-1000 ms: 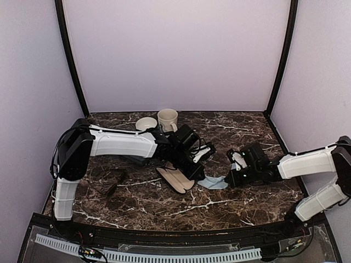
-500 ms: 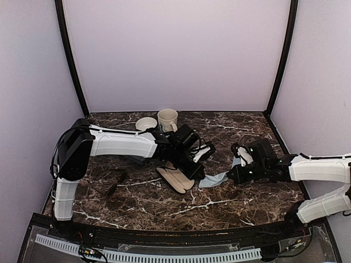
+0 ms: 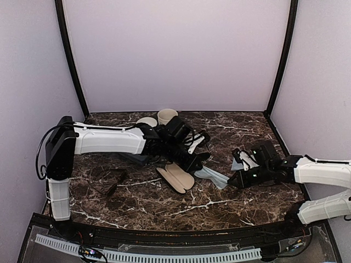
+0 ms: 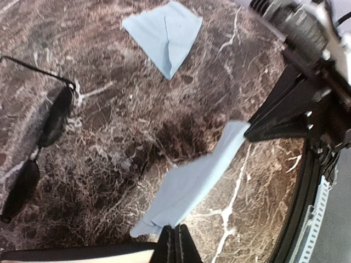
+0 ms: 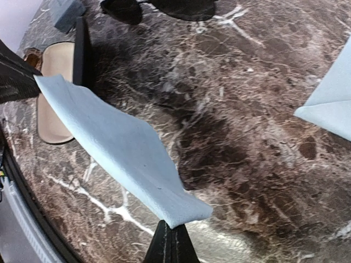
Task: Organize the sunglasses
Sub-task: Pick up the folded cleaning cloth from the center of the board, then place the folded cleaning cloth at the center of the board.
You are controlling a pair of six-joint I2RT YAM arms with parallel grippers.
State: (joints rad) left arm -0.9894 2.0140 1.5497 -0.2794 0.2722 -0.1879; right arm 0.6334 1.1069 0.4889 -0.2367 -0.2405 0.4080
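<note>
Near the middle of the surface, a light blue cleaning cloth hangs stretched above the marble between the two arms. The left fingers are pressed together, clamped on one end of it. The right fingers are likewise together, pinching the opposite corner. The cloth sags slightly and casts a shadow on the surface beneath it.

The black sunglasses lie flat on the surface on the far side of the held cloth. Both dark lenses show, and one thin arm reaches away from the frame. They touch neither arm nor the cloth. The brownish sunglasses lie well apart from them, toward the left edge. They are hard to make out against the marble.

An open black case with a beige lining lies just to the left of the stretched cloth, toward the near edge. A grey-blue case sits under the left arm, farther left. A second, folded light blue cloth lies flat on the surface near the right fingers, on their far side. By the far edge stand a cream mug and a pale bowl, both partly hidden behind the left arm.
</note>
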